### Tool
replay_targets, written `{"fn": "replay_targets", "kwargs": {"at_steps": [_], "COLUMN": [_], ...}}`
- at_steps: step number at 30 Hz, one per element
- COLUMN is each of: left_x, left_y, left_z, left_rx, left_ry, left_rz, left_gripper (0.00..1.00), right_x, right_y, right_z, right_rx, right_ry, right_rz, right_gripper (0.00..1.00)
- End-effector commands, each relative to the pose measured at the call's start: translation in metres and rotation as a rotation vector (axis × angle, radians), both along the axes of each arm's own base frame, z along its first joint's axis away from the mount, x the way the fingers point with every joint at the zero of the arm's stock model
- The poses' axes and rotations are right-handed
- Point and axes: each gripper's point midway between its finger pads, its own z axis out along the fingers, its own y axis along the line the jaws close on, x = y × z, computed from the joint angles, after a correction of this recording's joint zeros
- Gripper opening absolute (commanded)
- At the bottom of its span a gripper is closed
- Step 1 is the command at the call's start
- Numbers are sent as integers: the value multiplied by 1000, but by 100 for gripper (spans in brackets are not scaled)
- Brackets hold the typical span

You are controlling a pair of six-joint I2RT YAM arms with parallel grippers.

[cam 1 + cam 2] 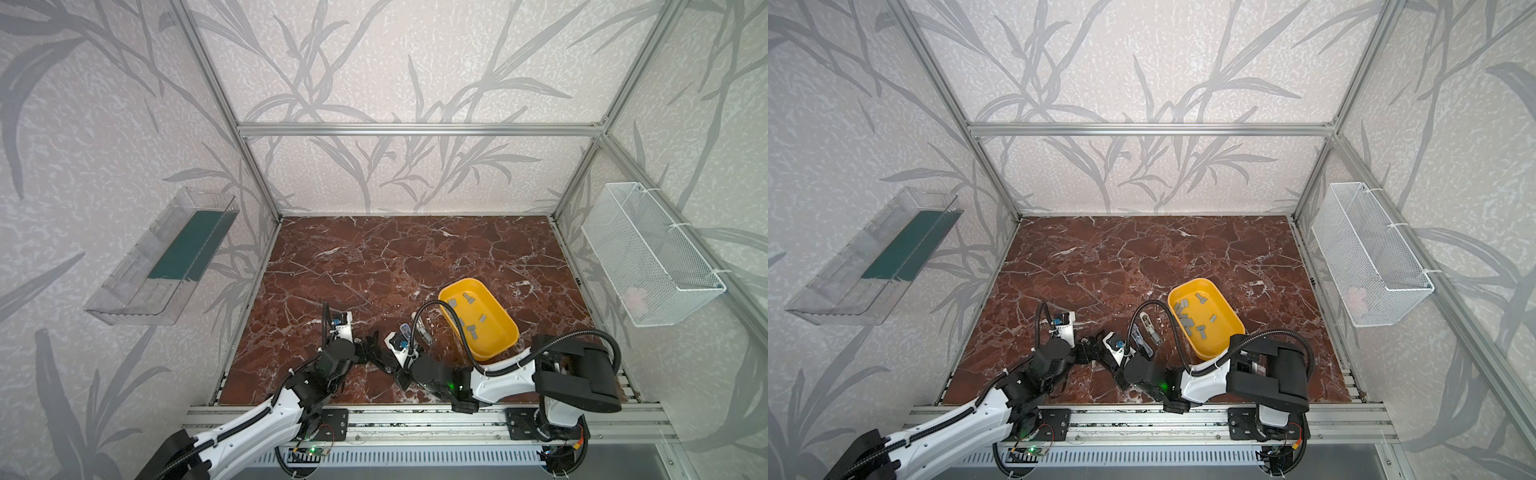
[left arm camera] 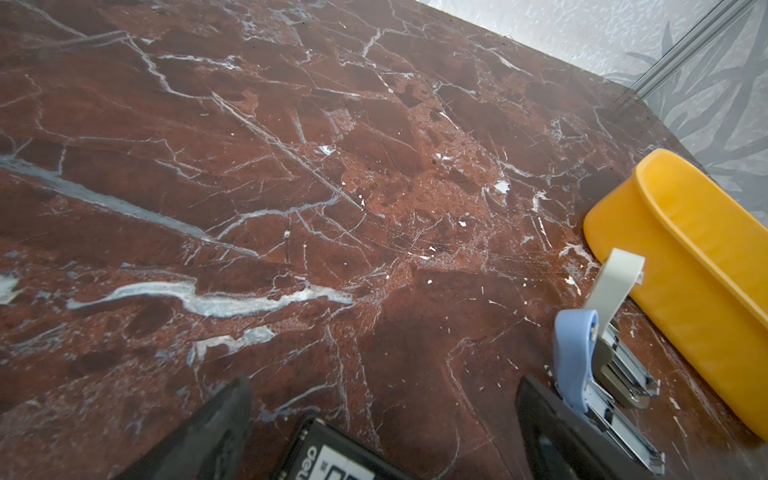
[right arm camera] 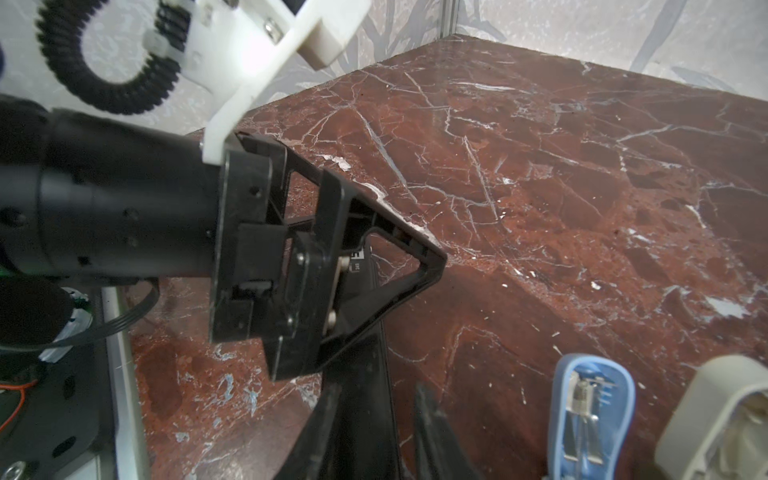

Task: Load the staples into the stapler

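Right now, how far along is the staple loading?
Done: the blue stapler and the cream stapler lie flipped open beside the yellow tray. In hand: a black labelled item sits between the wide-open jaws of the left gripper, with the right gripper close against it; whether that one grips it is unclear. Remaining: the staples all seem to lie in the tray, none in a gripper, so loading hasn't visibly begun.

Marble tabletop (image 1: 374, 257) and wall fittings
Clear bin (image 1: 124, 291) at left, white mesh basket (image 1: 665, 266) at right, yellow tray (image 1: 498, 336) lower right of centre.
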Motion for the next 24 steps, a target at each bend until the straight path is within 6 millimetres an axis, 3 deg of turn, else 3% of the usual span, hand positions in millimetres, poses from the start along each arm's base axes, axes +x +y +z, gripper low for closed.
{"fn": "replay_targets", "kwargs": {"at_steps": [1,24], "left_x": [9,16], "left_y": [-1,2], "left_z": [11,-3], "left_rx": [-28,-3], "left_ry": [-24,11], "left_rz": [37,97], "left_gripper": [99,99], "right_x": [-1,-12], "right_y": [-3,-41], "right_z": [-21,-110], "right_rx": [-30,-140], "right_ry": [35,121], "right_rz": [-11,-88], "right_gripper": [29,24]}}
